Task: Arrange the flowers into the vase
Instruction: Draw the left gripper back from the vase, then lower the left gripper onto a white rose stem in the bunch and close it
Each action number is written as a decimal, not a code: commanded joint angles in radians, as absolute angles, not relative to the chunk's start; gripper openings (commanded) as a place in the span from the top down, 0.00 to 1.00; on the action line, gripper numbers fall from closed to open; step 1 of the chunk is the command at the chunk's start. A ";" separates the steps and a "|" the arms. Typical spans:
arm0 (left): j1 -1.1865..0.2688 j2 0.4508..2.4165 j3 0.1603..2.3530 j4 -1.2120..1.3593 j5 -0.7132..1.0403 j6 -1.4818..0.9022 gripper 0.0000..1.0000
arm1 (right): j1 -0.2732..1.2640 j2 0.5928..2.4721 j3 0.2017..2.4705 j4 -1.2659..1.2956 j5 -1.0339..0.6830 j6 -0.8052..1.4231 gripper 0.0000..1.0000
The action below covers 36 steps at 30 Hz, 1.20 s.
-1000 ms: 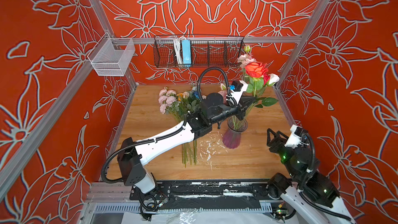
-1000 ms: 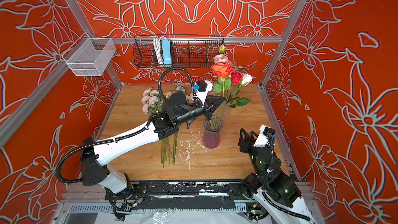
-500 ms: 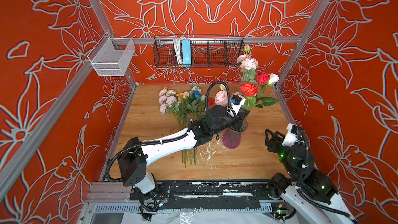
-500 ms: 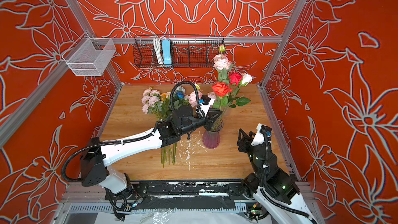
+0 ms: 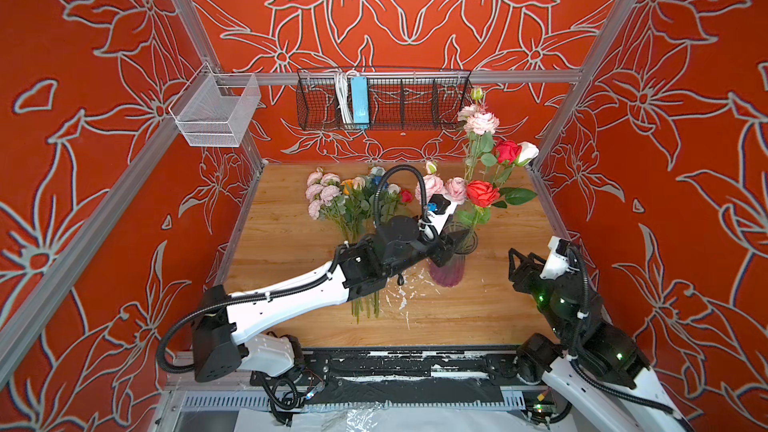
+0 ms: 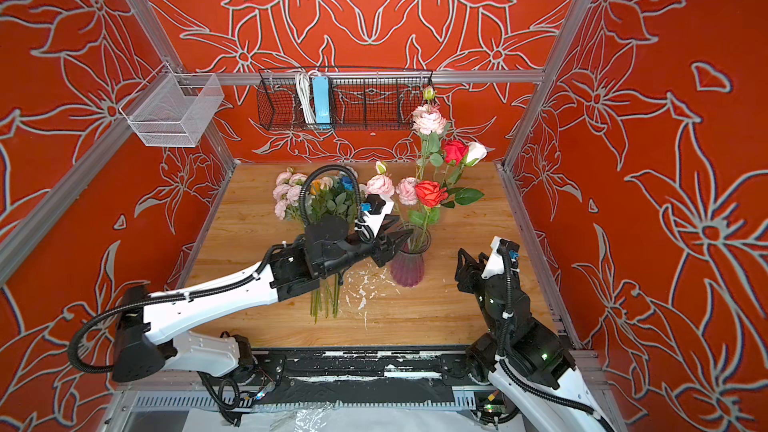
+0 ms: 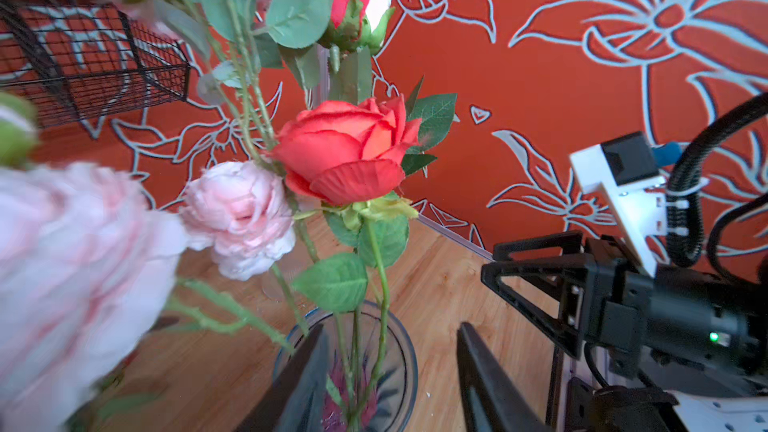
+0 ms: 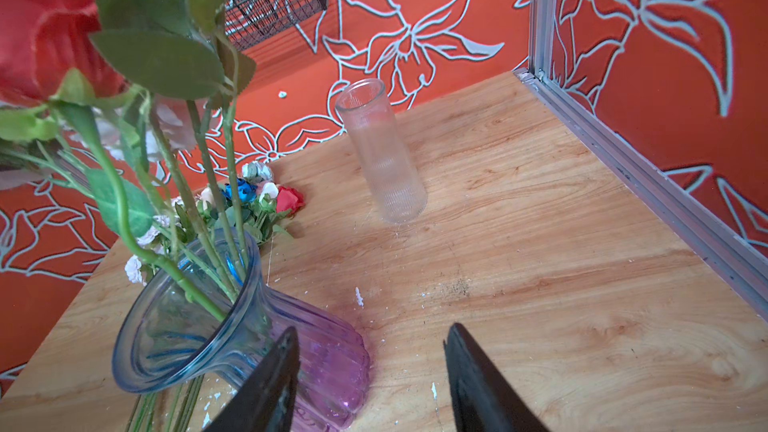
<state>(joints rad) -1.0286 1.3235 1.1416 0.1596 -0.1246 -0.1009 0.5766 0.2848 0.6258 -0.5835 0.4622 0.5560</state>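
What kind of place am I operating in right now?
Probably a purpose-built robot test cell rather than a home: a wooden tabletop boxed in by aluminium framing and red floral-print panels, with a black wire basket hung at the back.

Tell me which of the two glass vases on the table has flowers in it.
The purple vase with the flared blue rim: flowers stand in it. The clear ribbed cylinder vase stands apart from it, empty.
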 commanded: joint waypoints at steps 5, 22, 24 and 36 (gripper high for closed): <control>-1.032 1.072 1.010 0.092 -0.284 -0.220 0.38 | 0.574 0.279 0.635 -0.575 0.485 0.553 0.42; -0.821 0.762 0.721 -0.382 -0.567 -0.667 0.32 | 0.574 0.296 0.555 -0.522 0.453 0.618 0.42; -0.725 0.765 0.668 -0.357 -0.450 -0.709 0.32 | 0.573 0.309 0.561 -0.523 0.457 0.612 0.42; -0.445 1.143 0.713 -0.290 -0.062 -0.692 0.69 | 0.574 0.292 0.547 -0.543 0.453 0.620 0.42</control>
